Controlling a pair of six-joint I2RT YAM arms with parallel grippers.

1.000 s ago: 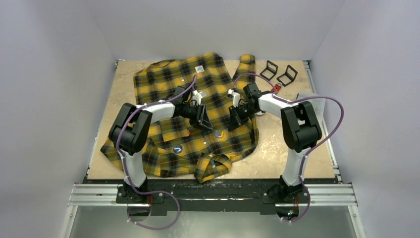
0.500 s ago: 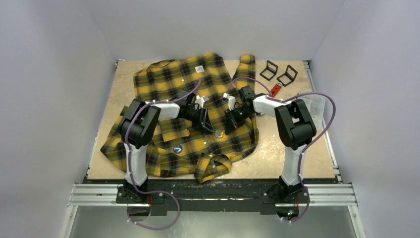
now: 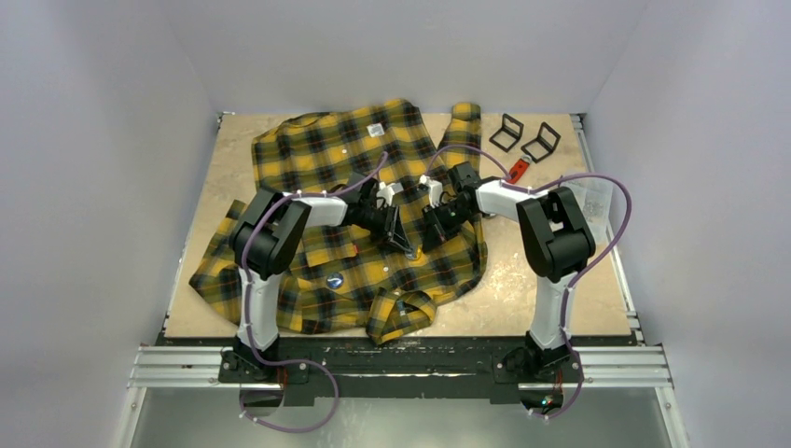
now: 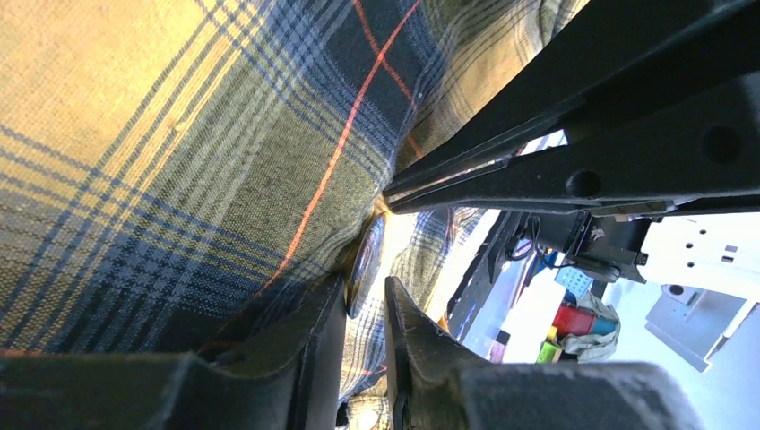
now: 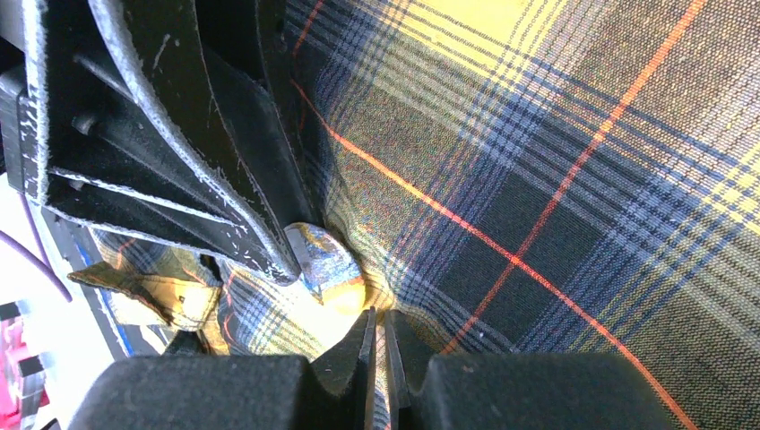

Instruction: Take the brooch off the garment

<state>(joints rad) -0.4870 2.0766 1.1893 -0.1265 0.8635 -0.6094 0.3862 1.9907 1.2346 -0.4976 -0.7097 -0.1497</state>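
Our left end effector is closing around the brooch edge-on. Just beside the brooch, our right end effector is closed, pinching the garment.

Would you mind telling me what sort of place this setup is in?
Most likely a robotics lab test cell: plain white walls box in a tan table, two arms are bolted to an aluminium rail at its near edge, and a plaid shirt lies staged as a workpiece.
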